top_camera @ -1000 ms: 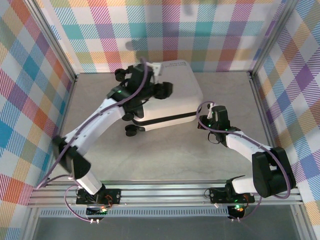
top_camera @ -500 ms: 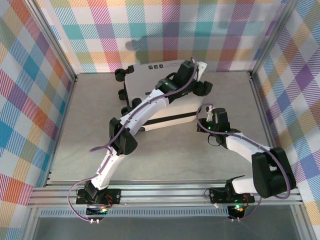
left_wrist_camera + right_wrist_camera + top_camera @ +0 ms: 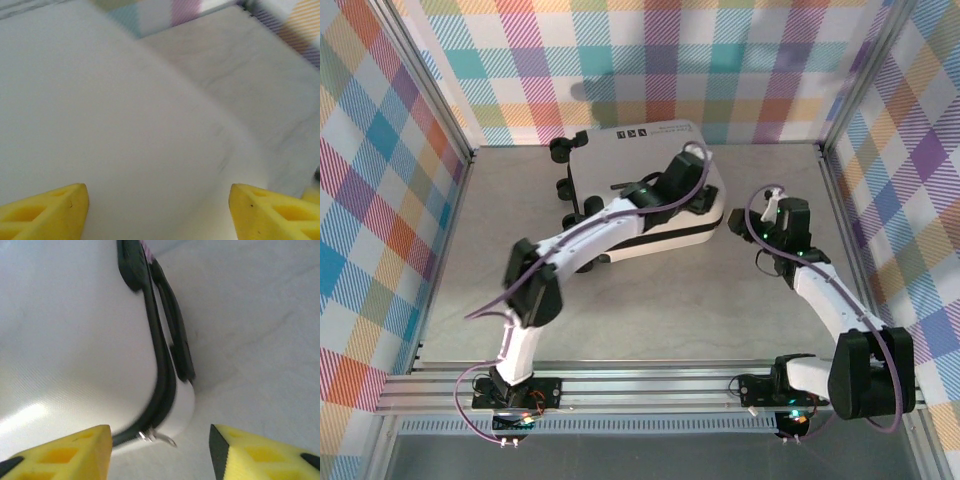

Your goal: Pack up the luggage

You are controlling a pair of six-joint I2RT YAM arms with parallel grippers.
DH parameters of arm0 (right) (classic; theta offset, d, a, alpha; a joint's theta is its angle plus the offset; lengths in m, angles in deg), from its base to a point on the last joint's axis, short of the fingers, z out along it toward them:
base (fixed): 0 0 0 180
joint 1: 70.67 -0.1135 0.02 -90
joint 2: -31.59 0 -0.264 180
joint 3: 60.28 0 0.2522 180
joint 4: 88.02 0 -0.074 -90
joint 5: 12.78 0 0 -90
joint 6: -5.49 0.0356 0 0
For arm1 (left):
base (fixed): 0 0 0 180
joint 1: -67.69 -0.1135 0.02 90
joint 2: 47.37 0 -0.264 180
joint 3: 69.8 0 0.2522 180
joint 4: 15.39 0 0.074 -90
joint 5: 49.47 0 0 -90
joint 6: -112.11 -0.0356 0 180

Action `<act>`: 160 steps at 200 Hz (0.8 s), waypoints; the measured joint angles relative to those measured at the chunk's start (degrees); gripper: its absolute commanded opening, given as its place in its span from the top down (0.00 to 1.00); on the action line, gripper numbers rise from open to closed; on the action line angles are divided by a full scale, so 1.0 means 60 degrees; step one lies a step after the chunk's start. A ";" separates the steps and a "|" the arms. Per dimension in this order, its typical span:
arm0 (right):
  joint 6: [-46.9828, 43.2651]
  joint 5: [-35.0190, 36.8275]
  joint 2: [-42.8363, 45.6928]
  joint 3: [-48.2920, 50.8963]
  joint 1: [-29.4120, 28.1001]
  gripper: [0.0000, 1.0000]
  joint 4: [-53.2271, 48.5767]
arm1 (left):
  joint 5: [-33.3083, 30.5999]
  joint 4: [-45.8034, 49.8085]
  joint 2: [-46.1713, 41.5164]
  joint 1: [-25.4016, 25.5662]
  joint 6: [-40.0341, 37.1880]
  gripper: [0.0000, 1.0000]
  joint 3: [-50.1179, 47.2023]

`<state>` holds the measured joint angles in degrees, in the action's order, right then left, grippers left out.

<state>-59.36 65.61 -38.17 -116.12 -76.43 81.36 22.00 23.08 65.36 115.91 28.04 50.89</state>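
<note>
White hard-shell suitcase (image 3: 612, 163) lies closed, far-centre on the counter (image 3: 660, 300). Left pincer (image 3: 160, 210) and right pincer (image 3: 160, 445) both released. Zipping stage (my judgement). Next you need the right pincer nipping the silver zipper pull (image 3: 159, 438).

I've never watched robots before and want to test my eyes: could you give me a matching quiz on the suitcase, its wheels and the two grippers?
1 luggage
2 wheels
3 left gripper
4 right gripper

a open, by the zipper pull
b white, lying closed
c open, over the white top
d black, at the left end

Pairs: 1-b, 2-d, 3-c, 4-a
</note>
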 measured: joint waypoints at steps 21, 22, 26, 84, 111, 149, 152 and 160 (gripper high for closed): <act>0.0022 -0.0521 -0.0368 -0.0627 0.0142 0.28 0.0015 | -0.0579 -0.0066 -0.2430 -0.0324 0.0423 0.26 -0.2404; 0.0044 -0.0557 -0.0408 -0.0674 0.0149 0.27 0.0015 | -0.0619 -0.0084 -0.2590 -0.0357 0.0448 0.25 -0.2546; 0.0011 -0.0670 -0.0503 -0.0812 0.0157 0.25 0.0007 | -0.0721 -0.0120 -0.2969 -0.0441 0.0528 0.25 -0.2874; 0.0178 -0.2222 -0.2991 -0.3027 0.0157 0.13 0.0076 | -0.1570 0.0109 -0.7428 -0.1803 0.1832 0.24 -0.6459; 0.0240 -0.2863 -0.3763 -0.3570 0.0157 0.12 0.0219 | -0.1330 0.0375 -0.7770 -0.2404 0.2328 0.24 -0.7519; 0.0233 -0.3442 -0.3982 -0.3650 0.0171 0.13 0.0368 | -0.0579 0.0426 -0.7887 -0.3173 0.2769 0.24 -0.8251; 0.0229 -0.3479 -0.3982 -0.3650 0.0160 0.13 0.0368 | -0.0481 0.0397 -0.7890 -0.3238 0.2794 0.24 -0.8284; 0.0204 -0.3563 -0.3982 -0.3646 0.0135 0.14 0.0368 | -0.0259 0.0317 -0.7912 -0.3373 0.2845 0.24 -0.8353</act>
<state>-58.14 44.23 -62.06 -138.00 -75.63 83.57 20.45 24.98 17.89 95.67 45.11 0.77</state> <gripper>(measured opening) 0.867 0.763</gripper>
